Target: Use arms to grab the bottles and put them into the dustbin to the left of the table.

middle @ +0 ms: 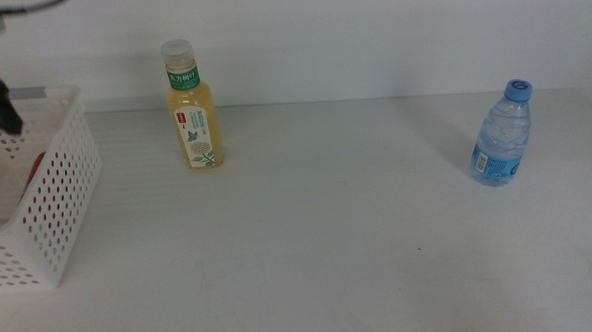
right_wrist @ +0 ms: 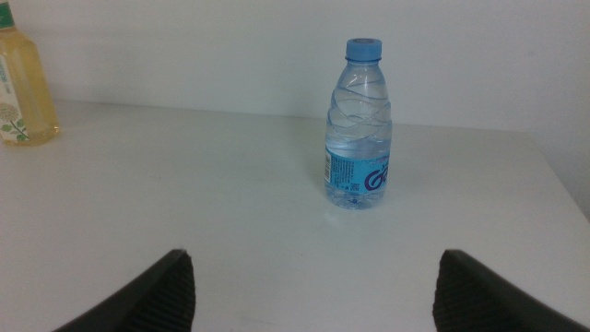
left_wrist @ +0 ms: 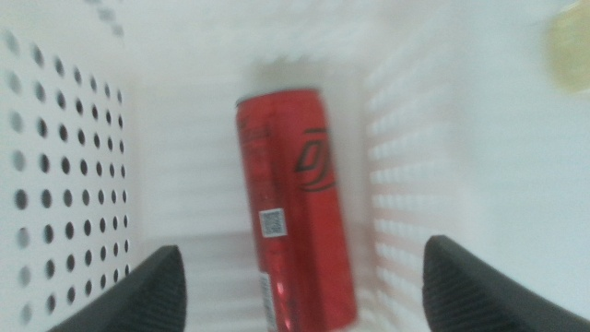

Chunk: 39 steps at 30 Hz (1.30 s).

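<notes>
Red soda can (left_wrist: 297, 207) lay inside the dustbin (middle: 61, 181), beneath the wide-open, empty left hand (left_wrist: 304, 286). Right hand (right_wrist: 313, 286), also spread and empty, faced the upright water bottle (right_wrist: 358, 124); juice bottle (middle: 193, 108) stood on the table (middle: 329, 235).

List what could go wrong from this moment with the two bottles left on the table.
1. The water bottle stands upright near the table's right edge; a nudge from the open right gripper might tip or roll it off.
2. The juice bottle is tall and narrow, so an off-centre grasp could topple it.
3. The red can already lies in the dustbin under the open left gripper; bottles dropped in may land on it.
</notes>
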Each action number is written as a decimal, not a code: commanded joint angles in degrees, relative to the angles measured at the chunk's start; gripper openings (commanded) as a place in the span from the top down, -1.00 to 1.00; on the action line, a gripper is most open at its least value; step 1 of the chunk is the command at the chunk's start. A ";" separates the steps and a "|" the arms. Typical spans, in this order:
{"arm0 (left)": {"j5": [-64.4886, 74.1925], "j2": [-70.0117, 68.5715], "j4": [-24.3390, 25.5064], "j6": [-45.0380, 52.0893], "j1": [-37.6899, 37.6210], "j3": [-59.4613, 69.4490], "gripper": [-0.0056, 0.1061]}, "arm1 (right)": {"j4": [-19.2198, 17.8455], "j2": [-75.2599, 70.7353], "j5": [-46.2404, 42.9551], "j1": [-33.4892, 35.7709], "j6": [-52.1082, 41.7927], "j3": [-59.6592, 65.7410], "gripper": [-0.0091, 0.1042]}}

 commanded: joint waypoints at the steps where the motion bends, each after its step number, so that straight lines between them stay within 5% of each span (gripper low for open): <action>1: 0.24 -6.59 -0.36 -1.72 -1.56 -1.42 -0.46 | -0.62 -1.58 -4.37 -0.38 -0.31 -0.43 -0.35; 16: -10.15 -30.66 7.20 -13.82 -18.44 16.09 -0.36 | -0.62 -1.58 -4.37 -0.38 -0.31 -0.43 -0.35; 39: -66.50 -41.52 6.09 -18.66 -36.27 57.31 -0.36 | -0.62 -1.58 -4.37 -0.38 -0.31 -0.43 -0.35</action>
